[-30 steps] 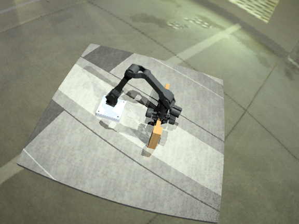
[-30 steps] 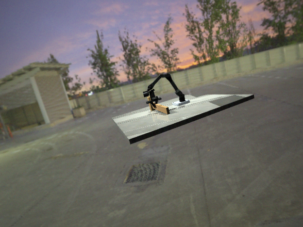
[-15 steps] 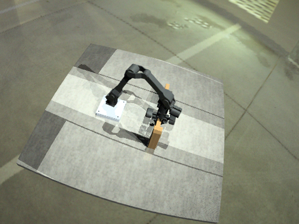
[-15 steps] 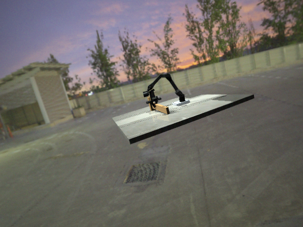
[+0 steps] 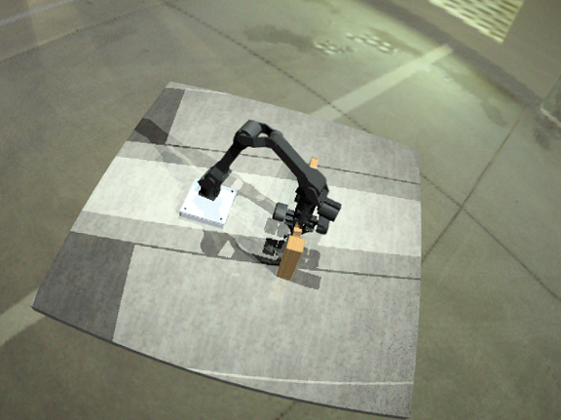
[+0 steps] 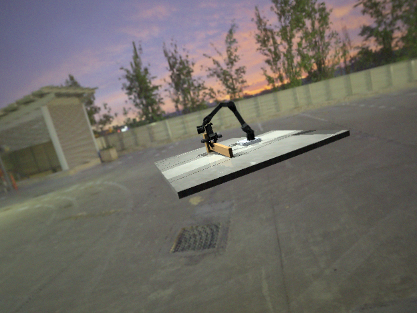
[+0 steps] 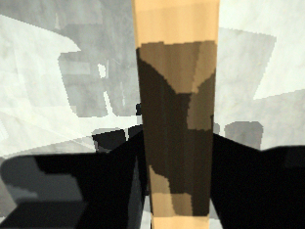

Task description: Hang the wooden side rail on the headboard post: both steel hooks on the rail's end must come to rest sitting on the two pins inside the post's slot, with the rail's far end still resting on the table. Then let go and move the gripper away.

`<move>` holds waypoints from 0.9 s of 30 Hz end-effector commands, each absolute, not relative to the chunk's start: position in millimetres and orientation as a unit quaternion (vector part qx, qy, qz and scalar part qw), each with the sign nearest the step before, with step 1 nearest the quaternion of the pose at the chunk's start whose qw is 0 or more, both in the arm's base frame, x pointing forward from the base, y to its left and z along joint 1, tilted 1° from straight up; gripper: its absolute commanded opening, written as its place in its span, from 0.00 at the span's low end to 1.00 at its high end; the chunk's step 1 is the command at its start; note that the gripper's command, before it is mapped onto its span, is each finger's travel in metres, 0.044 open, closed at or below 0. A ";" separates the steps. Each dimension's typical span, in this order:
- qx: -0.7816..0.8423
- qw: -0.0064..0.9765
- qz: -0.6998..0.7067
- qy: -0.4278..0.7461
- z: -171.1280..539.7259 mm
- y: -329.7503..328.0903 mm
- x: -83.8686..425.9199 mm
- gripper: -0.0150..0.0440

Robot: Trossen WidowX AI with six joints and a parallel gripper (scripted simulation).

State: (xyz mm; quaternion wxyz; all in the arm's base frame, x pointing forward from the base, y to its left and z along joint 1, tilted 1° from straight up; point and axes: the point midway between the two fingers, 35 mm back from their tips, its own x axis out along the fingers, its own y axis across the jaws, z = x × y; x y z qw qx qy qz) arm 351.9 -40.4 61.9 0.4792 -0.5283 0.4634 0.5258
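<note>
The wooden side rail [image 5: 314,163] [image 6: 222,149] [image 7: 177,24] runs from beneath the arm toward the post. Its far end appears low, at the table surface in the exterior view. The headboard post [image 5: 289,263] [image 6: 207,148] is an upright wooden block at the rail's other end. My gripper [image 5: 298,224] [image 6: 210,142] [image 7: 170,131] points down and is shut on the rail, close to the post, with a finger on each side. Hooks, pins and slot are hidden, and I cannot tell whether the hooks sit on the pins.
The arm rises from a white base plate [image 5: 206,210] [image 6: 248,142] beside the rail and arches over to it. Shadows of the arm and post fall across the grey table [image 5: 244,323] [image 6: 269,154].
</note>
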 end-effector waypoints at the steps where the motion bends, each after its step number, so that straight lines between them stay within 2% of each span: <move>1: -0.533 0.480 0.523 0.460 65.5 -41.6 355.2 0.25; 27: -0.533 0.480 0.523 0.460 62.5 -44.6 354.0 0.25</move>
